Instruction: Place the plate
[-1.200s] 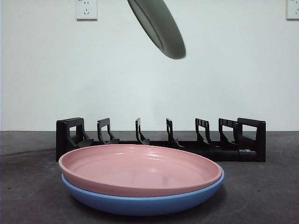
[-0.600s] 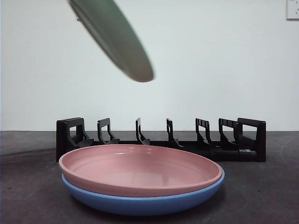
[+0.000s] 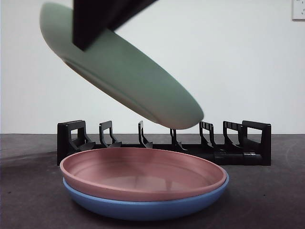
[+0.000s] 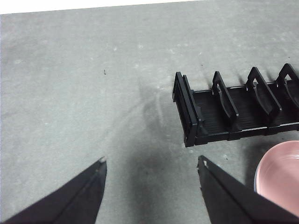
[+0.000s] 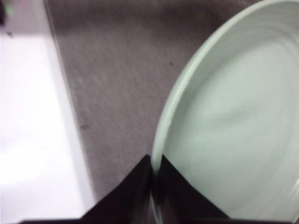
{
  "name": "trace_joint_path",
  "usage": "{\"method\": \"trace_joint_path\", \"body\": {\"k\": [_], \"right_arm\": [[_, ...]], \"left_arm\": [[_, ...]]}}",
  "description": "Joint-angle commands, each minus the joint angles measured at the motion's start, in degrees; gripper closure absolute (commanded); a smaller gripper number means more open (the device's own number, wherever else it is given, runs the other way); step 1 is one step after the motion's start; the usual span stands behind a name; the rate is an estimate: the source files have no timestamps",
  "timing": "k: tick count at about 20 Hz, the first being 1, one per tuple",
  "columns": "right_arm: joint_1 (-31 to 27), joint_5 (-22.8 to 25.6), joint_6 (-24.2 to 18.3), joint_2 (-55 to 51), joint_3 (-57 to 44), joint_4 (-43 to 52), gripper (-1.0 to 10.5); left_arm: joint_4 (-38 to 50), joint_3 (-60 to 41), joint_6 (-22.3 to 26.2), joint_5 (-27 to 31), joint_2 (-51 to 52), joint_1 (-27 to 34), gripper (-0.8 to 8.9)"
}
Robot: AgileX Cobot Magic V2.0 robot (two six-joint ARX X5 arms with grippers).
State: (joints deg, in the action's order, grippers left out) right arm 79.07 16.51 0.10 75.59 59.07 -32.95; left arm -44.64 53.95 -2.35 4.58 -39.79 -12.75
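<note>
At the far left, the left pincer (image 4: 150, 169) is waiting with its jaws spread wide and nothing between them, hanging over the dark grey bench (image 4: 70, 93) near the end of the black plastic slotted dish rack (image 3: 164, 145). Moving right, the right pincer (image 3: 93, 24) is coming in from the top of the front view, its jaws pinched tight on the rim of the pale green round ceramic plate (image 3: 128, 86), as the right wrist view shows. That green plate is hanging in the air, tilted down to the right, above the rack and above the glossy pink shallow plate (image 3: 143, 174) that is sitting nested in the blue plate (image 3: 143, 205) at the front of the bench.

The carrying step looks to be underway, with the placing not yet done. The next move probably calls for laying the green plate flatter, lining it up with the pink plate and lowering it on top before the jaws part.
</note>
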Motion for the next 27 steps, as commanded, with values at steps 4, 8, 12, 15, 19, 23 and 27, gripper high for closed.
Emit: {"method": "trace_joint_path", "body": {"k": [4, 8, 12, 15, 19, 23, 27], "right_arm": [[0.83, 3.43, -6.91, 5.18, 0.66, -1.49, 9.3], [0.68, 3.43, -8.68, 10.38, 0.66, -1.62, 9.3], [0.61, 3.26, -8.7, 14.43, 0.66, -1.95, 9.3], [0.57, 3.21, -8.7, 16.22, 0.66, -2.73, 9.3], [0.24, 3.1, -8.41, 16.98, 0.66, -4.76, 9.3], [-0.15, 2.71, -8.24, 16.98, 0.66, -6.16, 9.3], [-0.2, 0.17, -8.26, 16.98, 0.66, -6.97, 9.2]], "left_arm": [[0.44, 1.05, -0.07, 0.15, -0.37, 0.0, 5.01], [0.44, 1.05, -0.07, 0.15, -0.37, 0.0, 5.01], [0.44, 1.05, -0.07, 0.15, -0.37, 0.0, 5.02], [0.44, 1.05, -0.07, 0.15, -0.37, 0.0, 5.02], [0.46, 1.05, -0.07, 0.15, -0.37, 0.0, 5.04], [0.46, 1.05, -0.07, 0.15, -0.37, 0.0, 5.04], [0.48, 1.05, -0.07, 0.15, -0.37, 0.0, 5.04]]}}
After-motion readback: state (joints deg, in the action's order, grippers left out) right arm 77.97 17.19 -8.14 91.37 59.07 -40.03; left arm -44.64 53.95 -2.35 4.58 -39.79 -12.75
